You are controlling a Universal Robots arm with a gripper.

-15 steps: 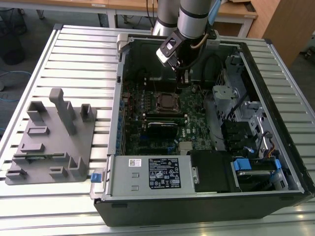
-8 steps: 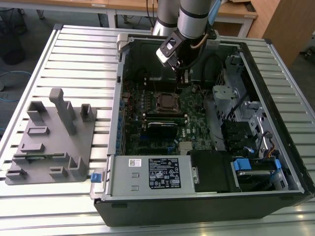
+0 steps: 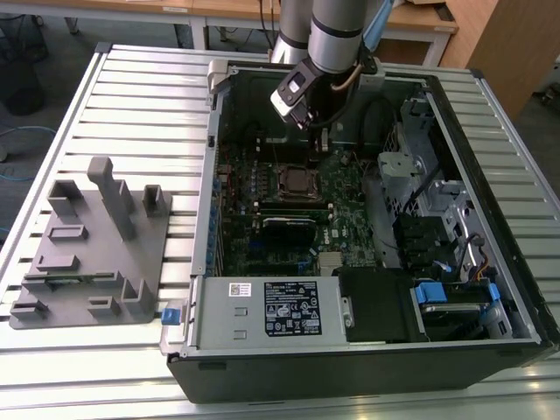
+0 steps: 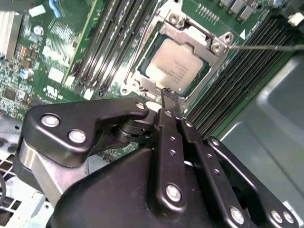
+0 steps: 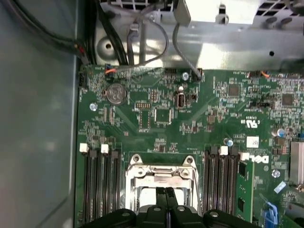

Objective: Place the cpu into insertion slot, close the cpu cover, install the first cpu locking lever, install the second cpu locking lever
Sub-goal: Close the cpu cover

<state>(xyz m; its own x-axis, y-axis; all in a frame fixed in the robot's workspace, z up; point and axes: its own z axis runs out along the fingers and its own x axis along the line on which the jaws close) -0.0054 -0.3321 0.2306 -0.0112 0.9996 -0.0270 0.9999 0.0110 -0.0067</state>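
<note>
In the second wrist view, we see the cpu (image 4: 176, 66) lying flat in its socket, with the cpu cover (image 4: 212, 43) folded down around it. The gripper (image 4: 168, 95) has its fingers pressed together and holds nothing, its tip just beside the cover's edge. A thin locking lever (image 4: 266, 46) reaches out across the memory slots (image 4: 114, 42); we cannot tell whether it is hooked.

In the exterior view, the gripper (image 3: 324, 138) hangs at about one o'clock from the insertion slot (image 3: 284, 188), inside the computer case (image 3: 262, 354).

We judge the levers to be the step in hand. To do it well, we would push with the joined fingertips near the lever's free end, sweeping low and steadily, and keep off the cpu's metal top.
</note>
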